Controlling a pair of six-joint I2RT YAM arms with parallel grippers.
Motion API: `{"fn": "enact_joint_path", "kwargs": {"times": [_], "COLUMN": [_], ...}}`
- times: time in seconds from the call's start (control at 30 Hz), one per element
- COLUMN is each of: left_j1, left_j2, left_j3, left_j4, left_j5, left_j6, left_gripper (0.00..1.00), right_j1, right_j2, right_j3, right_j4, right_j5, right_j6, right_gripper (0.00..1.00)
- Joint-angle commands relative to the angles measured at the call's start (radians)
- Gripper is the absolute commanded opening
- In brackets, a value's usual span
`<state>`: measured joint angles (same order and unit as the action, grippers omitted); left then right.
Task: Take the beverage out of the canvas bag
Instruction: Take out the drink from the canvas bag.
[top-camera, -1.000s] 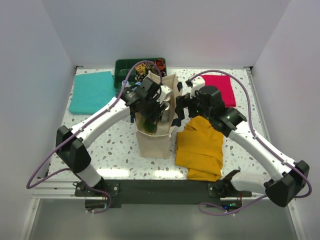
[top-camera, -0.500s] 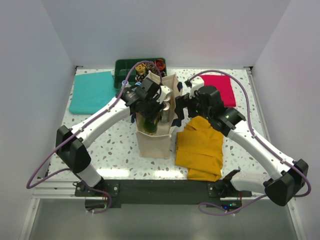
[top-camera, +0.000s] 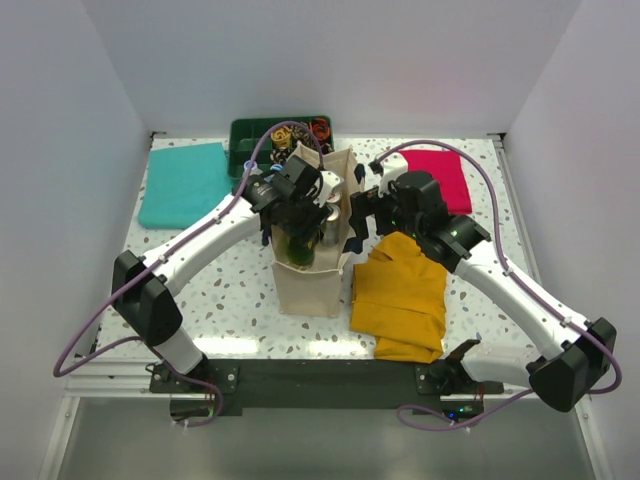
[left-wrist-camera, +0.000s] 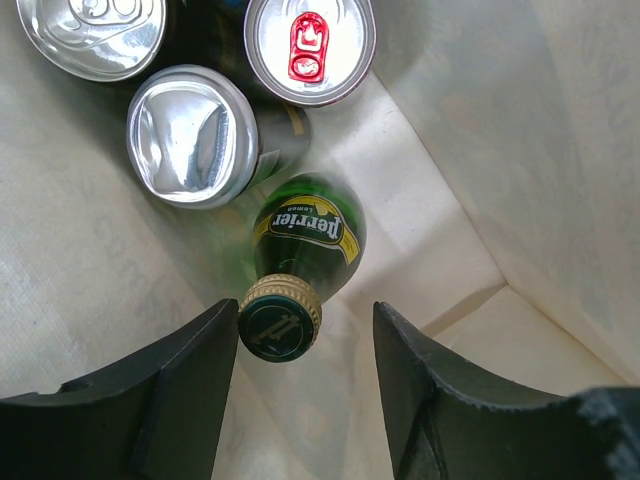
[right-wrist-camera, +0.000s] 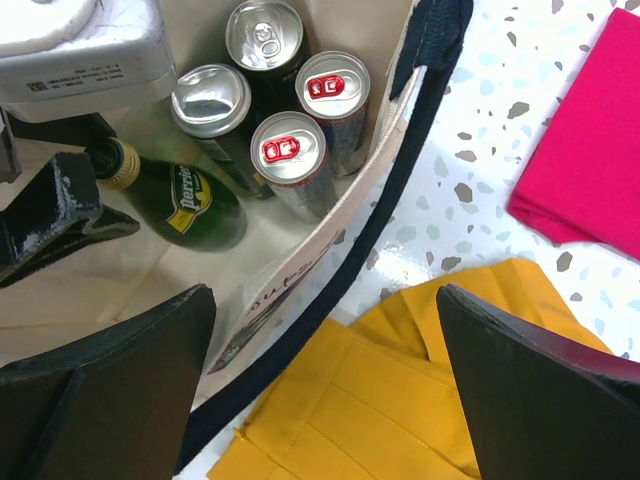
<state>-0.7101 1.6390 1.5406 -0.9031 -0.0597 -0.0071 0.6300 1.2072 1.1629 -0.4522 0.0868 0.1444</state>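
One green Perrier bottle (left-wrist-camera: 305, 235) with a gold-rimmed cap leans inside the cream canvas bag (top-camera: 310, 285), beside four cans (right-wrist-camera: 288, 148). The left claw (left-wrist-camera: 305, 330) straddles its cap, released. The right claw (right-wrist-camera: 325, 300) gapes wide over the bag's navy-edged rim.

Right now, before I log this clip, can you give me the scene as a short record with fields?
bag: canvas bag upright, top open
contents: green bottle and four cans
left gripper: inside the bag, open, one finger each side of the bottle's cap
right gripper: open, above the bag's right wall
beside bag: mustard cloth
beverage out: not yet
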Motion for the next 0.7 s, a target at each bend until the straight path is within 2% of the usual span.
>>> {"fn": "enact_joint_path", "kwargs": {"times": [0.0,0.2,0.4,0.47,0.5,0.57,0.67], "left_j1": [-0.005,-0.005,-0.005,-0.005,-0.005,-0.005,-0.005], "left_j2": [0.011,0.035,0.035,0.033,0.03,0.025,0.019], "left_j3": [0.004,0.012,0.018,0.023,0.029,0.033,0.026], "left_j4": [0.003,-0.017,-0.031,-0.03,-0.03,-0.025,-0.013], "left_j5": [-0.011,-0.029,-0.04,-0.035,-0.034,-0.025,-0.003], "left_j6": [-0.008,-0.004,0.002,0.002,0.002,0.002,0.002], "left_gripper": [0.59,0.55,0.4,0.32,0.25,0.22,0.12], "right_j1": [0.0,0.0,0.0,-0.001,0.0,0.0,-0.001], "right_j2": [0.008,0.008,0.009,0.011,0.014,0.015,0.02], "right_j3": [0.043,0.043,0.043,0.046,0.047,0.047,0.047], "right_j4": [0.007,0.009,0.007,0.007,0.007,0.007,0.01], "right_j5": [0.001,0.001,0.002,-0.001,-0.001,-0.001,-0.002], "right_j6": [-0.017,-0.019,-0.017,-0.019,-0.019,-0.019,-0.019], "right_gripper": [0.98,0.98,0.98,0.98,0.98,0.98,0.98]}}
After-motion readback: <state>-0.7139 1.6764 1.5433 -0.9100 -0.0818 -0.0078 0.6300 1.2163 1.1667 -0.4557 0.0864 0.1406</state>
